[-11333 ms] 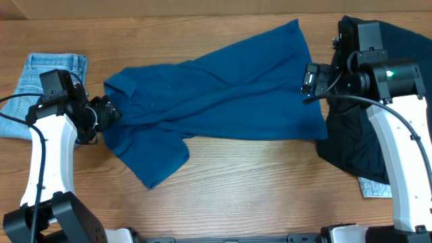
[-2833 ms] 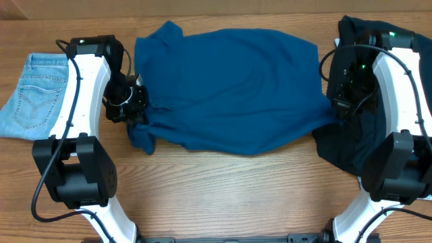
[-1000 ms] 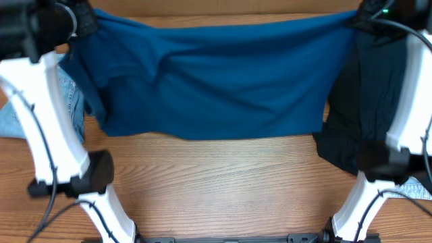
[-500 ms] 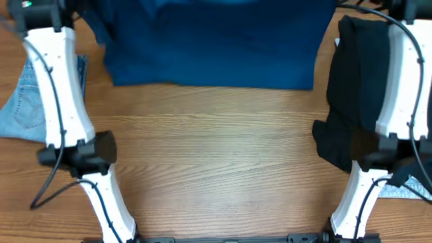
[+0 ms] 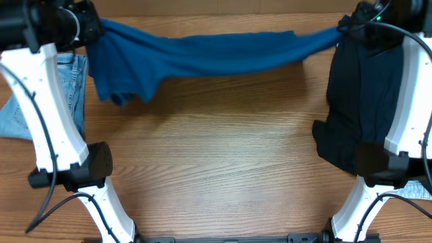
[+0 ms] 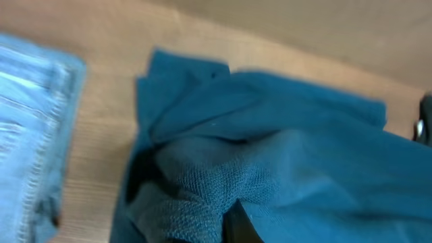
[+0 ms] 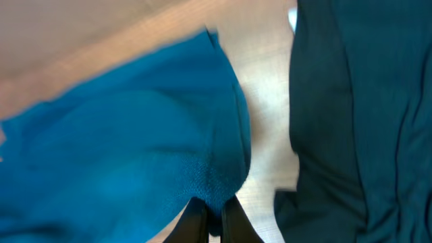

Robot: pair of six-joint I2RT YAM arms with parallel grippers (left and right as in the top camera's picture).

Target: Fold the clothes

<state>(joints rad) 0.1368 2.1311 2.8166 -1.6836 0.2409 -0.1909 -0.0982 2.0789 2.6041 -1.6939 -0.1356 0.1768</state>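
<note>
The top [image 6: 270, 155] buries the left jaws; the left arm [image 5: 48, 115] hides part of the jeans [image 5: 73, 81], whose left end seems cut off.

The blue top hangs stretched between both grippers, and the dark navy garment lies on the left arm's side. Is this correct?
Not fully. The dark navy garment lies on the right arm's side, as the overhead view shows. The rest holds: the blue top hangs stretched between the left gripper and the right gripper.
</note>
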